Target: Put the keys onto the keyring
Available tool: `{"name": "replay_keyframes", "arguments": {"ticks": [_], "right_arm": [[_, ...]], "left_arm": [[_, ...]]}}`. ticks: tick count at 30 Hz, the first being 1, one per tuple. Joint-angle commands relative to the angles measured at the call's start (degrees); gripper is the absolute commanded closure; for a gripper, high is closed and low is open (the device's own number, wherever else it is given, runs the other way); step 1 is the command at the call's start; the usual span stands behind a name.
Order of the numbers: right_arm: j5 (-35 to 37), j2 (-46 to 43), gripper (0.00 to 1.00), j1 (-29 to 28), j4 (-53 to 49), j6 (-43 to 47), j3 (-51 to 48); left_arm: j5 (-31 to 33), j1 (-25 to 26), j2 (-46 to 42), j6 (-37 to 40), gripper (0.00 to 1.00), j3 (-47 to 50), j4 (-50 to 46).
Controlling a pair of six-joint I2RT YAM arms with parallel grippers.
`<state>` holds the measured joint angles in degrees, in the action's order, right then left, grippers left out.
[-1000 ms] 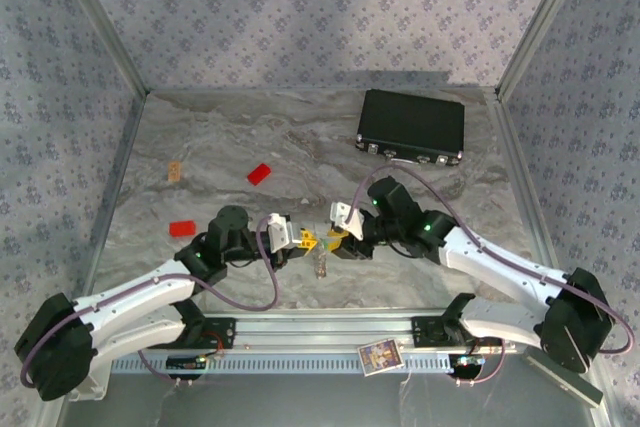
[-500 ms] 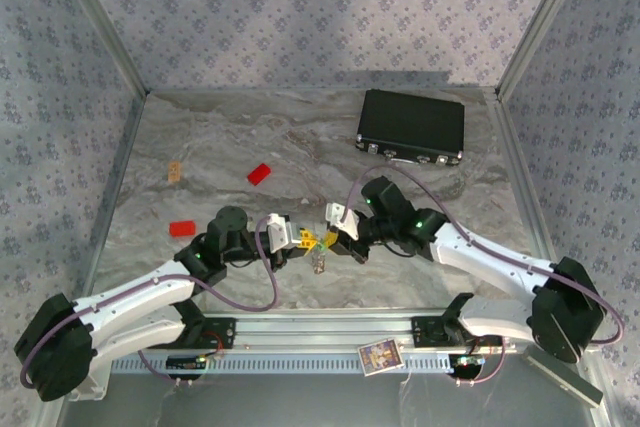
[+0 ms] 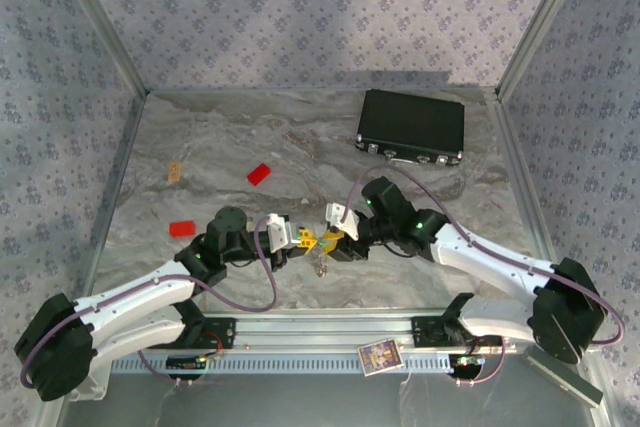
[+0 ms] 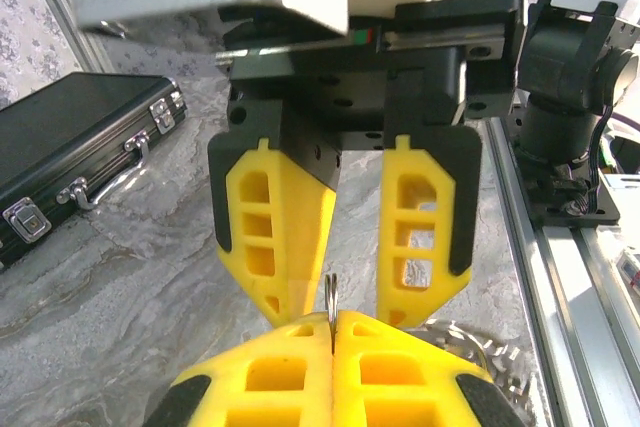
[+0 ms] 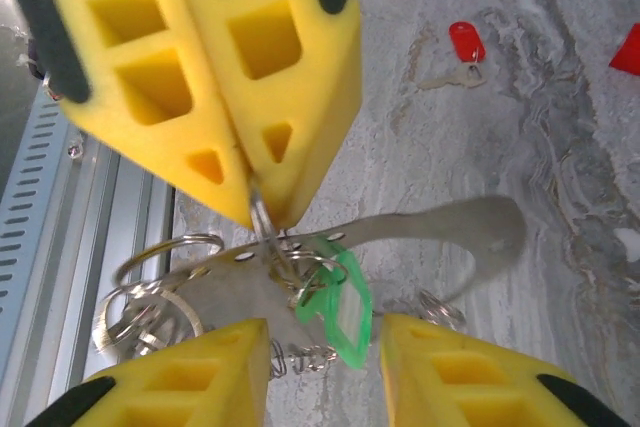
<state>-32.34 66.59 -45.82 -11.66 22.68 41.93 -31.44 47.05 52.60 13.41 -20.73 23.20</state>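
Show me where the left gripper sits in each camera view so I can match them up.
Top external: the left gripper is low centre, just left of the middle.
Left wrist: the left gripper is at bottom centre, shut on the keyring.
Right wrist: the left gripper comes in from upper left, tips down.
Shared landmark: the open right gripper, facing it tip to tip.

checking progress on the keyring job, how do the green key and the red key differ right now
Place: the green key hangs off the table, at the keyring pinched in the shut left pincer; the red key lies flat on the table, untouched. Head: the green key's looks like a see-through frame, the red key's looks solid. Shared: both are tiny, with coloured plastic heads.
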Motion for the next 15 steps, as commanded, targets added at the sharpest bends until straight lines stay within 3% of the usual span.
{"name": "replay_keyframes", "arguments": {"ticks": [1, 15], "right_arm": [[0.61, -1.03, 0.63, -0.04, 0.88, -1.14, -1.38], [4.56, 1.39, 0.61, -3.18, 13.62, -5.76, -5.09]], "left_arm": [[-0.49, 0.24, -0.82, -0.99, 1.00, 0.28, 4.29], [1.37, 0.18, -0.58, -3.87, 1.00, 1.31, 8.88]]}}
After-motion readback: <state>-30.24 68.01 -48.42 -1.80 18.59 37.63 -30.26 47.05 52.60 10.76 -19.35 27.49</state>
